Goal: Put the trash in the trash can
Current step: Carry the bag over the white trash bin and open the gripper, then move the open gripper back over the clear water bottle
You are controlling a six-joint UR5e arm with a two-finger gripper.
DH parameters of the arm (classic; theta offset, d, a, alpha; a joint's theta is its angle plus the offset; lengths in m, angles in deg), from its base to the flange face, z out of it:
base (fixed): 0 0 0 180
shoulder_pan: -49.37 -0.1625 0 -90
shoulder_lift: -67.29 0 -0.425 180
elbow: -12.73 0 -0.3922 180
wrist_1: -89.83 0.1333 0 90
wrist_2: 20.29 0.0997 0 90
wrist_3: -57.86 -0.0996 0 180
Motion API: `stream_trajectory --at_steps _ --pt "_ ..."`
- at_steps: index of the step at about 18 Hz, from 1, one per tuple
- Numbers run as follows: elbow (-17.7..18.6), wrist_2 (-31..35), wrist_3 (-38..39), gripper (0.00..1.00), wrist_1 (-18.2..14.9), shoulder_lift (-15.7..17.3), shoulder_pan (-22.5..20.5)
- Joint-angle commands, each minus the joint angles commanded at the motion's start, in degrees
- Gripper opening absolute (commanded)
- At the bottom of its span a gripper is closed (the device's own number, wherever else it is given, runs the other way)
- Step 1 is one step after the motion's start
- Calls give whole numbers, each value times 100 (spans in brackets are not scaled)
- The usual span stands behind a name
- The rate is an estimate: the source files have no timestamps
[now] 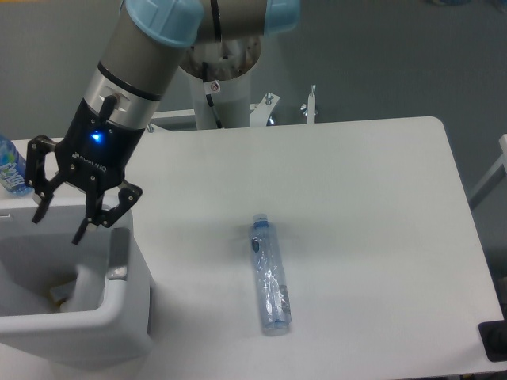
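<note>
**Gripper spread over the bin, bottle left on the table**

The gripper (59,228) is seen with fingers spread apart and nothing held, poised above the white trash can (119,336) at the table's left edge. A pale crumpled wrapper (70,291) is glimpsed inside the can. The clear crinkled bottle (269,273) lies flat mid-table (372,237), well apart. A blue-labelled bottle (11,168) stands behind the can.

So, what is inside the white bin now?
In the bin, a white crumpled wrapper shows by the near wall. Most of the bottom is hidden by the rim and the open pincer.
</note>
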Motion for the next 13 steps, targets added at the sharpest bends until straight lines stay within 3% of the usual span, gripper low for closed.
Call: stream_trajectory --at_steps 5,9,13 --pt "-483 192 1046 100 114 -219 -263" --pt "-905 1543 1486 100 114 -430 -334" --pt "-958 2310 1416 100 97 -527 -580"
